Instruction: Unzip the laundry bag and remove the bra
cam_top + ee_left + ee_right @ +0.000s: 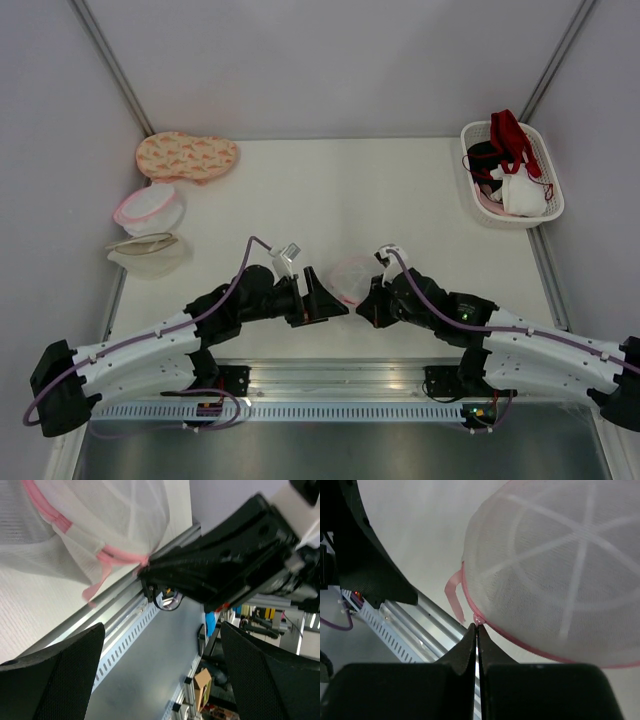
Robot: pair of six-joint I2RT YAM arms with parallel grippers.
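Laundry bag [352, 278]: round white mesh dome with a pink zipper rim, at the near edge of the surface [330, 190], between the two tools; the zipper looks closed.
Contents: cannot tell through the mesh.
Pink loop [452, 592]: hangs off the rim just beside the zipper pull.
Right tool [477, 626]: fingers pressed together, pinching the pink zipper pull at the bag's rim.
Left tool [162, 630]: fingers spread wide, just beside the bag, gripping nothing.
Metal rail [120, 625]: runs along the near edge, below the bag.
Far left: a pink-rimmed mesh bag [150, 208], a beige-rimmed mesh bag [150, 250] and an orange patterned piece [187, 155].
Far right: a white basket [547, 165] holding red, black and white garments.
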